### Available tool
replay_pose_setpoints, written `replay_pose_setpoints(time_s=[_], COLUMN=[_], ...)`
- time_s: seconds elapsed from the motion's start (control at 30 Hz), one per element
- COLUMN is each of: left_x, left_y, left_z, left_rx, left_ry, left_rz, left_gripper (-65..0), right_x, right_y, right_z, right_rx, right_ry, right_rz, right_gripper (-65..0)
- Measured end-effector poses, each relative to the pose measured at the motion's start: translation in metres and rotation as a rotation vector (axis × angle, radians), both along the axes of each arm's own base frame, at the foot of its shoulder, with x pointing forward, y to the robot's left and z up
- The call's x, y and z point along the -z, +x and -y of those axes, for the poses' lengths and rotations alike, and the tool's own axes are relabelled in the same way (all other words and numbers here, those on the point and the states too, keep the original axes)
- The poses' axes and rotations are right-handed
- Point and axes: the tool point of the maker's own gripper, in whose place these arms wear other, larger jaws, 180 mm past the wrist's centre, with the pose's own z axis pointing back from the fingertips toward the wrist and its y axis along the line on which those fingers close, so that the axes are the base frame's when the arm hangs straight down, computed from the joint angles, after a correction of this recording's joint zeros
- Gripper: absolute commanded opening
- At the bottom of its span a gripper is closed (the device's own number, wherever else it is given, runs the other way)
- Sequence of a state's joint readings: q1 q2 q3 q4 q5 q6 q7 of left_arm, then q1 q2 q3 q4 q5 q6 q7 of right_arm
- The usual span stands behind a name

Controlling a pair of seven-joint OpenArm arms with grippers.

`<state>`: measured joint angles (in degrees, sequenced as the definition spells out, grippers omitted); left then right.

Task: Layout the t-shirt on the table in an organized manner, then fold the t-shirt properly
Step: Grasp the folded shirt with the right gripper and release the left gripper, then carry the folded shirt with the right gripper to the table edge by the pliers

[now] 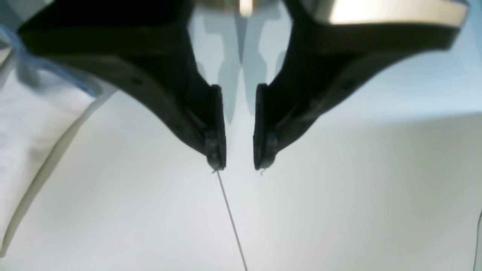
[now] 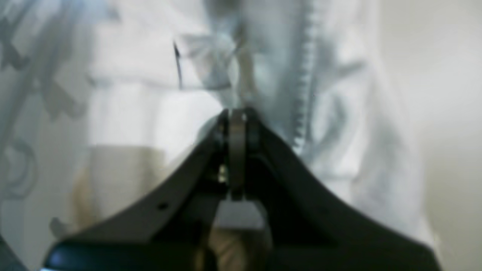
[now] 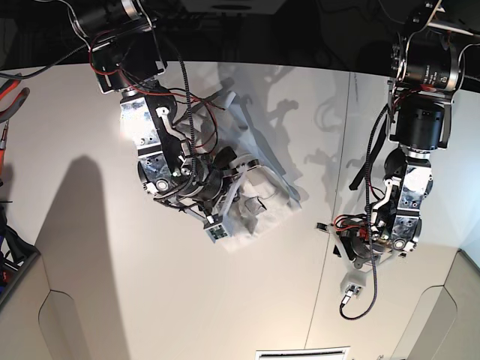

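The white t-shirt (image 3: 264,208) lies folded in a bundle on the white table (image 3: 112,270), left of the dark seam (image 3: 334,202). My right gripper (image 3: 237,171) is over the bundle. In the right wrist view it (image 2: 235,113) is shut on a fold of the t-shirt (image 2: 331,113), which fills that blurred view. My left gripper (image 3: 330,232) is open and empty, low over the bare table (image 1: 339,207) right at the seam (image 1: 229,218), well to the right of the shirt. Only a shirt edge (image 1: 26,131) shows at the left of the left wrist view.
A red-handled tool (image 3: 10,97) lies at the table's left edge. A cable runs to the small white camera mount on the left gripper. The front table edge has a cut-out corner (image 3: 465,277) at the right.
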<state>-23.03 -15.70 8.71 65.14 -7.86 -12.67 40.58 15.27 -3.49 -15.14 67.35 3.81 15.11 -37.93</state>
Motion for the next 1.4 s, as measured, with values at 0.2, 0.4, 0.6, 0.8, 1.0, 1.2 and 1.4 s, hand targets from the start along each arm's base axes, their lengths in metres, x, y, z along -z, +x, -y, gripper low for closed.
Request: replay_pose_setpoints(time_s=[0.2,0.4,0.6,0.8,1.0,1.2,1.4], left_x=[0.000,0.002,0.000,0.001,0.000,0.000,0.000], left_y=[0.000,-0.001,0.002,0.002,0.002,0.002,0.002], left_z=[0.000,0.002,0.019,0.030,0.032,0.032,0.033], left_rx=[0.000,-0.001,0.014,0.028,0.026,0.026,0.026], left_ry=[0.002,-0.015,-0.053,-0.073,-0.090,-0.090,-0.091], left_rz=[0.000,0.001,0.021,0.021,0.021,0.021,0.021], left_gripper=[-48.4,-48.4,-48.4,-48.4,-48.4,-48.4,-48.5], right_x=[0.025,0.027,0.024,0.017,0.007,0.007,0.004], right_y=[0.008,0.020,0.019,0.013,0.006,0.007,0.011], right_z=[0.049,0.143,0.208,0.269,0.321,0.315,0.310], right_rx=[0.164,0.387,0.524,0.584,0.601,0.558,0.558], right_ry=[-0.124,-0.240,-0.265,-0.342,-0.427,-0.371,-0.325], right_rz=[-0.014,-0.013,-0.022,-0.022,-0.015,-0.023,-0.007], right_gripper=[-65.0,-65.0,-65.0,-65.0,-65.0,-65.0,-65.0])
